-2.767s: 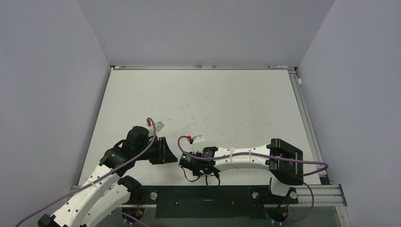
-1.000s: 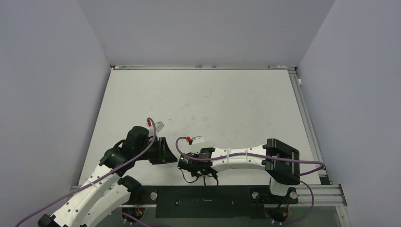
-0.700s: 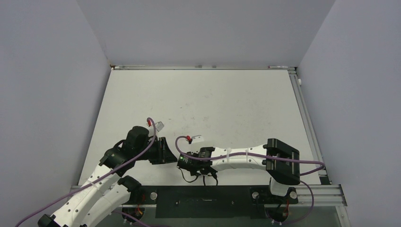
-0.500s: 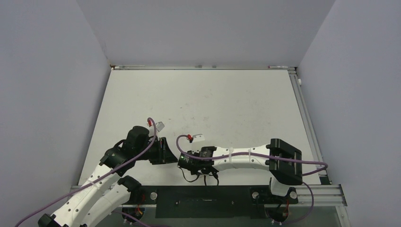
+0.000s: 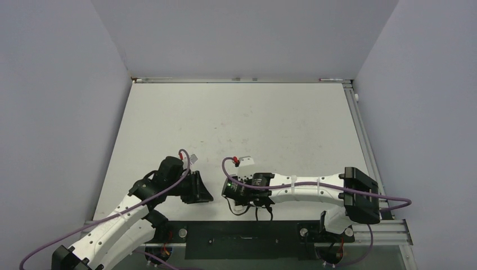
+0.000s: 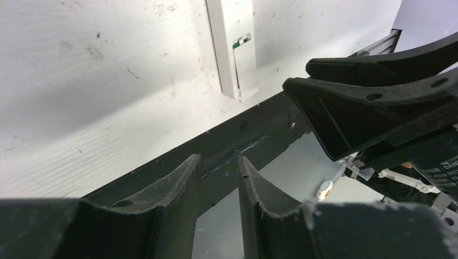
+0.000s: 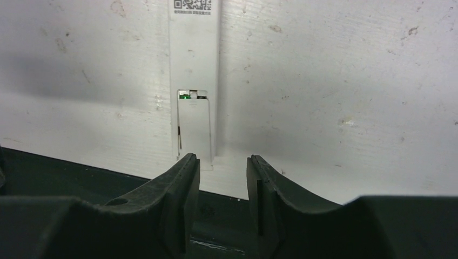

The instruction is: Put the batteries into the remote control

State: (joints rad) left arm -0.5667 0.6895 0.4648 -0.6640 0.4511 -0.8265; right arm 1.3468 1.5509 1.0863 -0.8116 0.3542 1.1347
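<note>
Shifted rightward along the near edge since half a second ago, with the left tool [image 6: 219,162] and the right tool [image 7: 221,161] both slightly parted and gripping nothing. Leaves the remote control [image 7: 194,81] flat on the desk [image 7: 324,81] at its near edge, just beyond the right tool's tips, label side and recess up. No batteries visible anywhere. Suggests lining up on the remote, loading not yet begun.

Smooth white plastic remote control [image 7: 194,70], scuffed matt table [image 7: 335,86]
</note>
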